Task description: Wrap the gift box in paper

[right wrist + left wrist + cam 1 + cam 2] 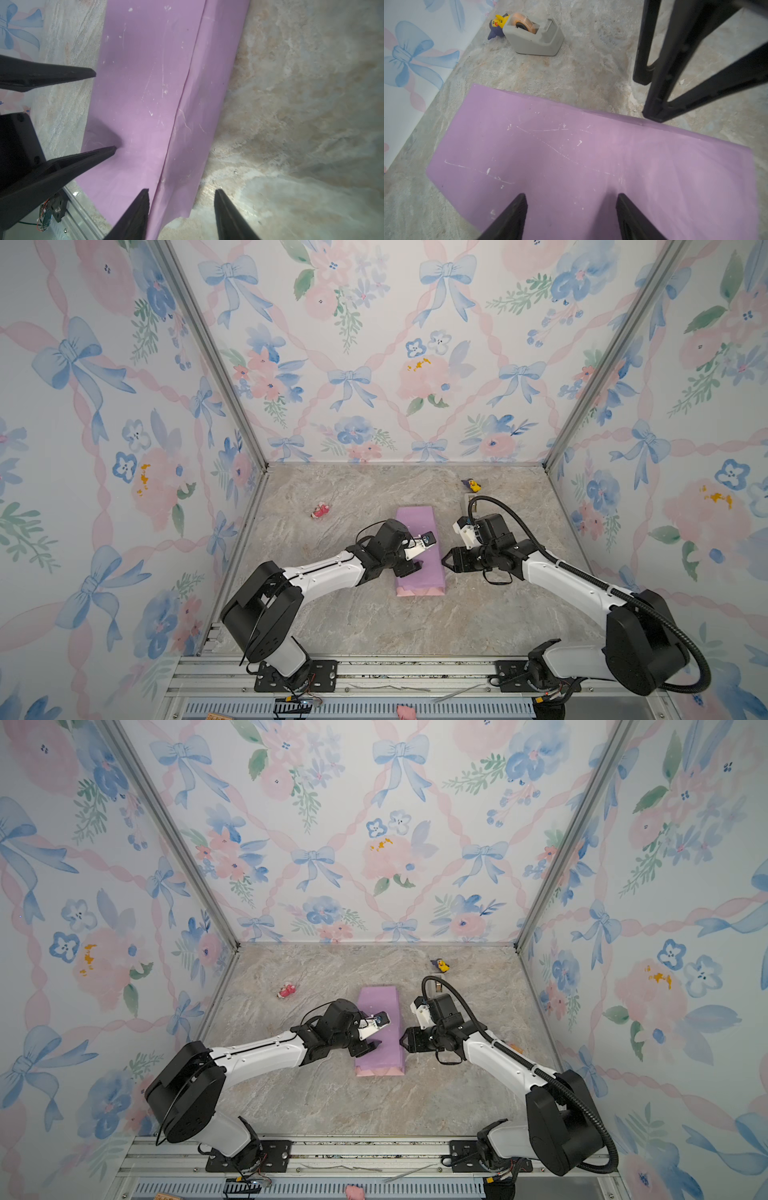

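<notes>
- Two grippers down at the paper [417, 526], mid-frame on the table [374, 622]. Lilac side out, folded into a long parcel, with a pale pink strip showing at its lower end in both top views.
- No sight of the box anywhere. Judged to be hidden under the fold, but cannot confirm.
- Left gripper [571, 199] spread open above the lilac top, nothing pinched. One fingertip [115, 148] hovering over the sheet in the right wrist view.
- Right gripper [180, 193] open too, straddling the parcel's right-hand edge: one jaw over the loose flap [197, 124], one over bare marble, holding nothing.
- Seam [182, 104] running the length of the parcel, overlapped, with no tape visible on it.
- Biggest risk: both sets of jaws apart and nothing stuck down, so could spring back and unfold. Thin creased sheet, little to keep it shut.
- Second risk: flap corner lifted off the table, low in the right wrist view. Could snag on a jaw, then tear or drag the whole parcel sideways.
- Tight quarters between the two grippers too; could knock together on a careless reach.
- Around: grey tape dispenser [533, 39] at upper left of the left wrist view, well apart from the paper, with a yellow toy [498, 21] just behind it. Half hidden behind the right arm [561, 576] in a top view, so awkward to reach.
- Small pink toy [320, 511] left of the paper, well apart, blocking nothing.
</notes>
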Robot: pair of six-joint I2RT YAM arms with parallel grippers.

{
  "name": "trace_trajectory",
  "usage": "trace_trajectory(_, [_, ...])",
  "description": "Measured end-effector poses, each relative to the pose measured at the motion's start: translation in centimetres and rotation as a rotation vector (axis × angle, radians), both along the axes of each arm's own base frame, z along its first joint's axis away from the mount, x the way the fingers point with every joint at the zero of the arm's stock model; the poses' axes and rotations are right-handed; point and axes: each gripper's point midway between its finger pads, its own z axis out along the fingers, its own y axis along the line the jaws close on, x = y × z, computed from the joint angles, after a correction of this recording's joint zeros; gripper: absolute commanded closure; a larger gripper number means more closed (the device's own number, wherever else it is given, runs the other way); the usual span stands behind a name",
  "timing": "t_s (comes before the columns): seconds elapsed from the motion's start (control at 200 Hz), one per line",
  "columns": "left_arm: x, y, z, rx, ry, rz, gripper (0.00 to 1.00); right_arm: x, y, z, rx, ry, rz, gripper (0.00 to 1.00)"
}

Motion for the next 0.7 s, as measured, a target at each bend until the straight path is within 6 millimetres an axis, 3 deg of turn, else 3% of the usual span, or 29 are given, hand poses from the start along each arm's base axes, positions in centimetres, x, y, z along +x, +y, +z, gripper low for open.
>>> trace_trajectory(0.505, [0.0,0.0,-1.8,0.081,-0.025,-0.027,0.37,-0.3,1.2,-1.3,-0.023,0.004,0.055,0.44])
trace_trajectory(0.6, [0.1,0.0,-1.8,0.092,-0.036,-0.028,0.37,-0.3,1.1,-0.7,-0.02,-0.017,0.055,0.41])
trace_trajectory(0.7, [0.2,0.1,-1.9,0.099,-0.043,-0.026,0.37,-0.3,1.1,1.3,0.009,-0.079,0.057,0.39])
